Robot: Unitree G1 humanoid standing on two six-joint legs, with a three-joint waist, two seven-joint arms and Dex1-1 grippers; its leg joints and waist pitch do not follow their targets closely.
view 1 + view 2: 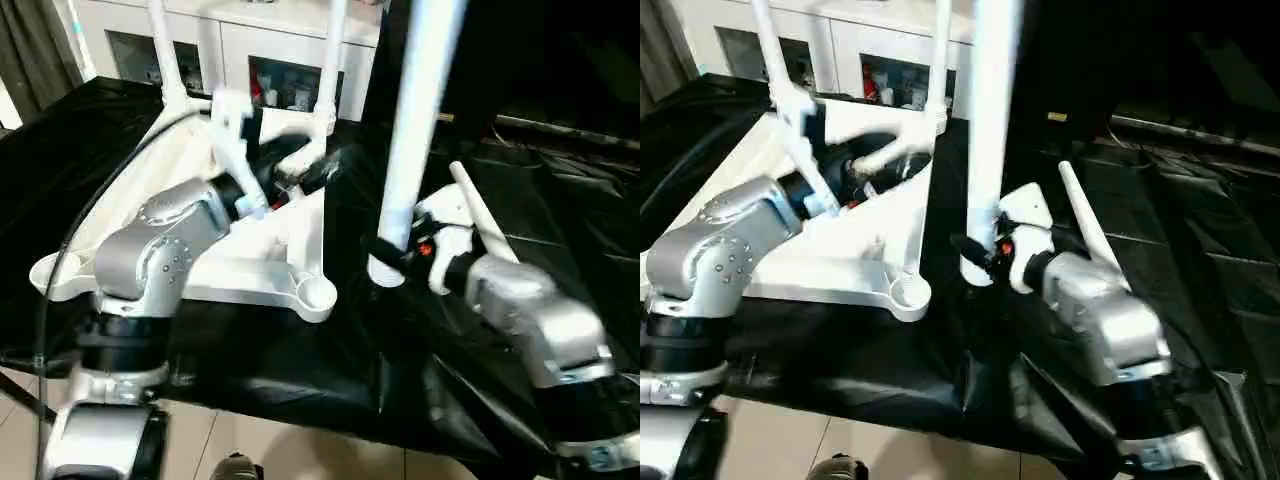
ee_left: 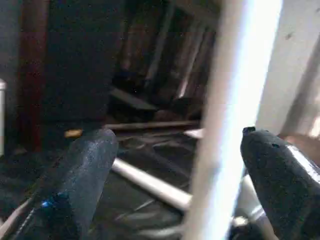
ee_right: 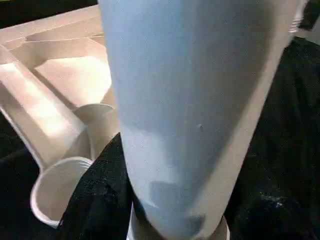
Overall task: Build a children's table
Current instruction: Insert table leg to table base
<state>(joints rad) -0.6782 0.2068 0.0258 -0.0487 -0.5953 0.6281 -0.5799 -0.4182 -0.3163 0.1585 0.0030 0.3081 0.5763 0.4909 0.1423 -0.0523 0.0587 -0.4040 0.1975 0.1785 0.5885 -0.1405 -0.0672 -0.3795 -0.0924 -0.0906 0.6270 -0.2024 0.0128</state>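
Here the tabletop (image 1: 270,250) lies underside up on the black sheet (image 1: 560,200), its near corner socket (image 1: 316,292) open, and two legs (image 1: 328,60) stand upright in its far sockets before the cabinet (image 1: 240,40). Just beside that near corner, the right gripper (image 1: 385,258) pinches a third leg (image 1: 420,110) near its foot, holding it upright off the tabletop, while a fourth leg (image 1: 480,225) lies on the sheet behind the right wrist. The left gripper (image 2: 175,165) hangs over the tabletop's far side with its fingers (image 2: 80,175) spread wide, clasping nothing.
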